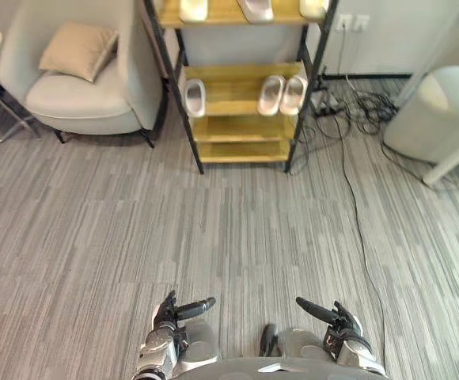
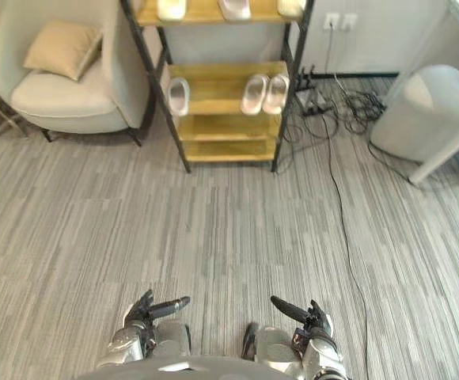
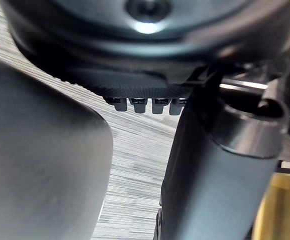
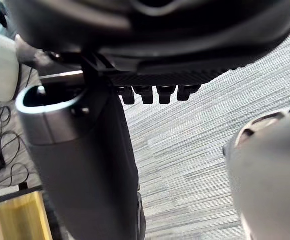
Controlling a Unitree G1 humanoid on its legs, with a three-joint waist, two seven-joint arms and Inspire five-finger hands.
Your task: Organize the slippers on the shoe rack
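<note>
Looks unstarted — left hand [image 1: 174, 315] and right hand [image 1: 332, 317] hang empty, relaxed at 6 o'clock — shoe rack [image 1: 229, 127] at 12 holds lone slipper [image 1: 195, 96] apart from pair [image 1: 273, 95].

Bright, even indoor light; soft shadows under the armchair [image 1: 79, 99] and shoe rack [image 1: 237, 127]

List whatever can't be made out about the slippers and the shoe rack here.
- The top-shelf slippers are cut off by the upper edge in both eye views. Only their near ends show, so pairing is unclear.
- The bottom shelf of the shoe rack is partly hidden under the shelf above, so anything further back there can't be seen.
- The middle-shelf slippers are too small to tell left from right.
</note>
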